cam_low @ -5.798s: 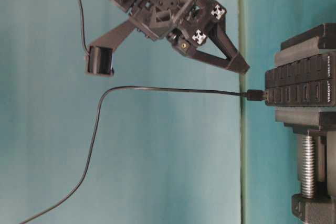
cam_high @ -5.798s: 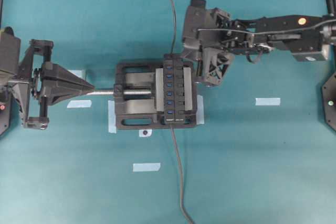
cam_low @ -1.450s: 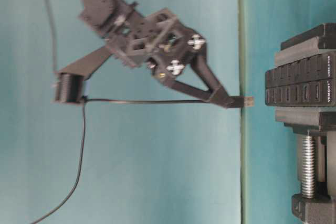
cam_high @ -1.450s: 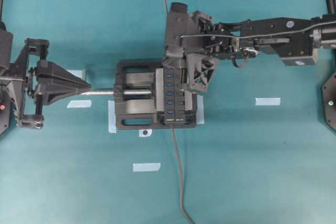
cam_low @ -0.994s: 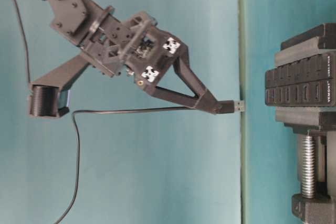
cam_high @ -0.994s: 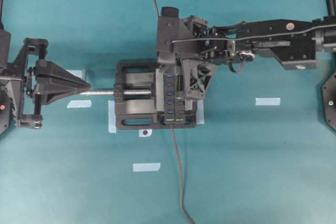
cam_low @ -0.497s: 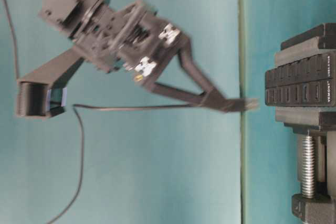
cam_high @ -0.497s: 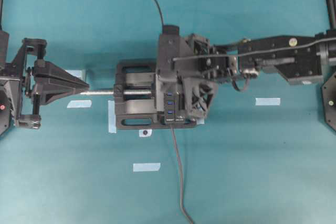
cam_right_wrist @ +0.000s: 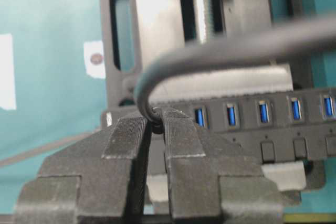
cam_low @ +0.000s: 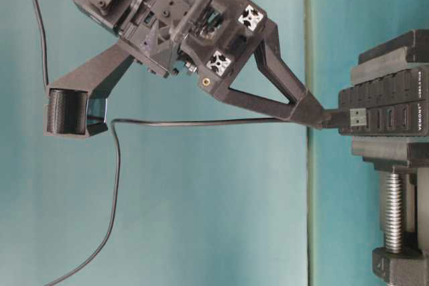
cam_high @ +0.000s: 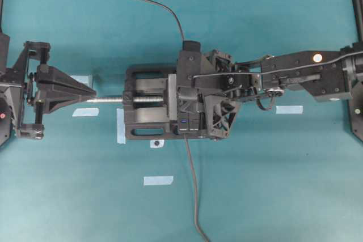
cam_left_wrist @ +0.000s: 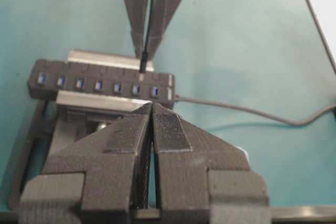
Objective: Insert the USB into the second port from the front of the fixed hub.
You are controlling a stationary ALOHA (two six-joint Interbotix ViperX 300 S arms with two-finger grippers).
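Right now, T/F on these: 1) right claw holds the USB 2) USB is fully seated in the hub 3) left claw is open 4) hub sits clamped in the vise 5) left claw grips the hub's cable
1) True: the right claw is shut on the USB.
2) False: its metal tip shows just outside the fixed hub.
3) False: the left claw is shut.
4) True, in the vise.
5) False: it holds nothing.

The table is seen from straight above in the overhead view. The hub (cam_low: pixel 382 110) is viewed from table level, turned sideways, at the right edge. It is seen close by both wrist cameras, past each gripper's fingers.
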